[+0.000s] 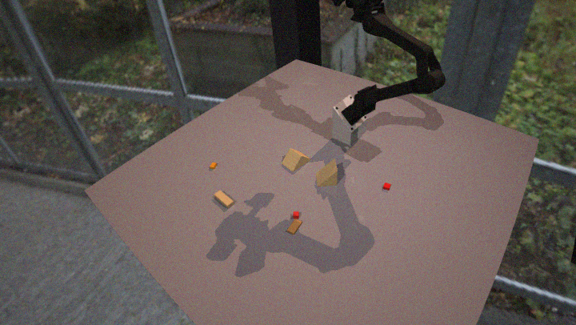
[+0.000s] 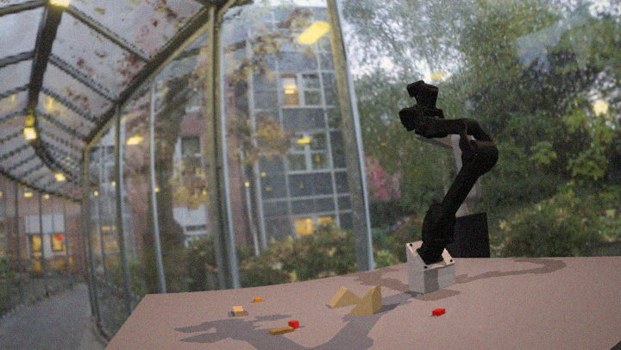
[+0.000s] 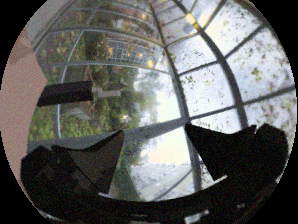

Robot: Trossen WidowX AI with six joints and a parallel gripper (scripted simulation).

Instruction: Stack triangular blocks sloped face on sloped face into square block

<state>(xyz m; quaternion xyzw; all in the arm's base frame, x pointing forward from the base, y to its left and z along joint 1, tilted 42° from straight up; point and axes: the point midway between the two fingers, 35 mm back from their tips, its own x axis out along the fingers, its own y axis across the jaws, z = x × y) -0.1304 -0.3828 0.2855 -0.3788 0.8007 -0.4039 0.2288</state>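
One tan triangular block (image 1: 294, 159) (image 2: 341, 296) sits on the table (image 1: 403, 242) (image 2: 499, 321) with a ridge upward, like a small roof. The other tan triangular block (image 1: 327, 174) (image 2: 368, 301) stands close beside it, apart from it, with a steep side toward the arm's base and its sloped face toward the first block in the exterior view. My gripper (image 2: 405, 103) (image 3: 155, 130) is open and empty, high above the table and well away from both blocks. It is partly cut off at the top of the top view.
A red cube (image 1: 296, 214) (image 2: 293, 324) lies by a flat brown-orange block (image 1: 294, 226) (image 2: 281, 330). A light orange block (image 1: 223, 198) (image 2: 237, 310) and a small orange piece (image 1: 213, 165) (image 2: 257, 299) lie left; a red piece (image 1: 387, 186) (image 2: 438, 312) lies right.
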